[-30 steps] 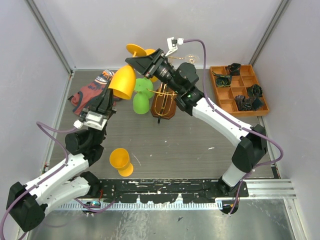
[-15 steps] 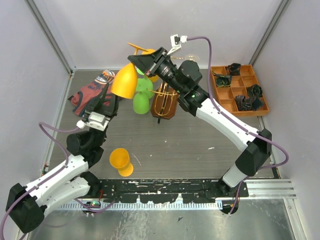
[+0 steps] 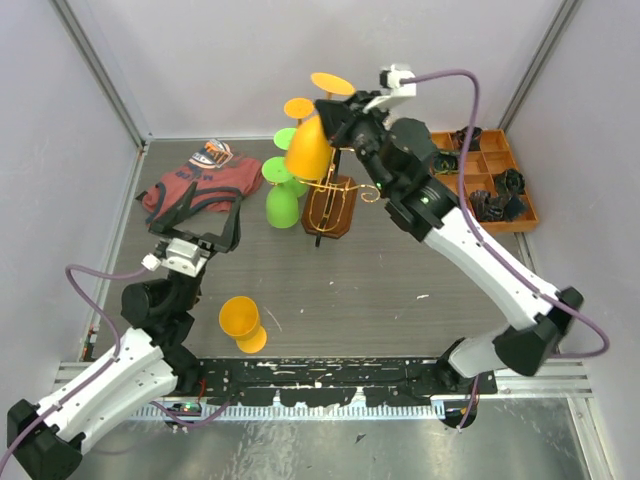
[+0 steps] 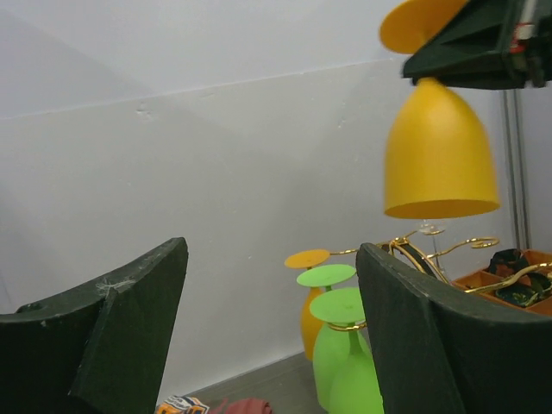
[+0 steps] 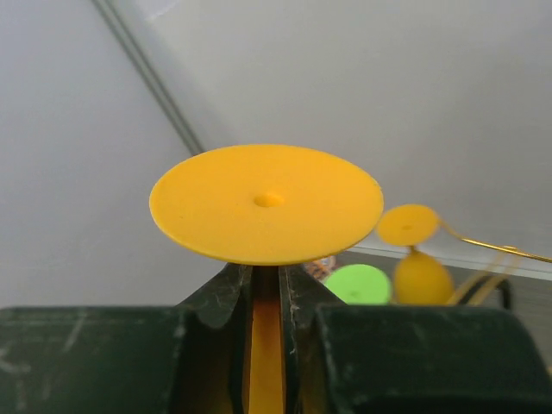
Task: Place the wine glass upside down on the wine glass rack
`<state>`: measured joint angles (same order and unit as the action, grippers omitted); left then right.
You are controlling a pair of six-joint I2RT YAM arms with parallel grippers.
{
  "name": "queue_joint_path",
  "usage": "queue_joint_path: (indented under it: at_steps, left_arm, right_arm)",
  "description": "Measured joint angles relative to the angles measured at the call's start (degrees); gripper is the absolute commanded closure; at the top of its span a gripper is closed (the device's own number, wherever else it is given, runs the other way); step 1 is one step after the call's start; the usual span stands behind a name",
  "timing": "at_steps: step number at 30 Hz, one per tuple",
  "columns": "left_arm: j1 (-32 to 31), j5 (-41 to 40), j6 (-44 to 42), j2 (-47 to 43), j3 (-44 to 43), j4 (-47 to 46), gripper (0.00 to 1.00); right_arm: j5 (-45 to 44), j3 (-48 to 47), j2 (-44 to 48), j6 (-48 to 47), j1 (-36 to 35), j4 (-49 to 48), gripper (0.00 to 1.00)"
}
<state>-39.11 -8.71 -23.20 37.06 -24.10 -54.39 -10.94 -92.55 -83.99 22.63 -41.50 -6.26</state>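
Note:
My right gripper [image 3: 331, 110] is shut on the stem of an orange wine glass [image 3: 308, 150] and holds it upside down, foot up, high above the wine glass rack [image 3: 331, 205]. In the right wrist view the round orange foot [image 5: 267, 203] sits just above the gripper [image 5: 266, 297], with the stem pinched between the fingers. My left gripper [image 3: 205, 215] stands open and empty, left of the rack. Its wrist view shows the held glass [image 4: 440, 151] hanging at the upper right, well beyond the gripper [image 4: 272, 332].
Two green glasses [image 3: 283, 197] and an orange glass [image 3: 298, 108] hang upside down on the rack's left side. Another orange glass [image 3: 240, 323] stands on the table near the left arm. A cloth [image 3: 195, 185] lies at back left and a brown compartment tray [image 3: 480, 182] at back right.
My left gripper has let go of the orange glass, opened wide and moved down a little. My right arm has carried the glass right and up, over the rack.

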Motion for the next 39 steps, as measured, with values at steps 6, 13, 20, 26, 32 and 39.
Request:
queue_joint_path:
  at_steps: [6, 13, 20, 26, 32, 39]
  left_arm:
    - [0.0, -2.8, 1.0, -2.3, -2.8, 8.8, 0.13]
    - [0.0, -4.7, 2.1, -2.5, -4.7, 13.7, 0.13]
    - [0.0, -6.1, 3.0, -2.8, -8.2, 19.6, 0.13]
    - [0.0, -6.4, 3.5, -2.8, -9.5, 22.2, 0.13]
    - [0.0, -6.8, 3.8, -1.8, -9.5, 22.4, 0.13]
    - [0.0, -6.8, 4.0, 1.1, -9.5, 22.2, 0.13]
  right_arm:
    - [-8.8, 12.7, 13.4, -11.6, 4.2, 0.6, 0.99]
    - [-10.0, 23.6, 24.4, -15.2, 16.2, 3.9, 0.99]
    - [-3.0, 33.0, 29.4, -18.5, 20.9, 5.8, 0.99]
    - [6.3, 45.6, 32.3, -20.4, 24.6, 0.1, 0.99]
    - [14.2, 58.0, 33.5, -22.2, 25.1, -12.0, 0.99]
    - [21.7, 59.5, 31.1, -24.4, 25.1, -21.4, 0.99]
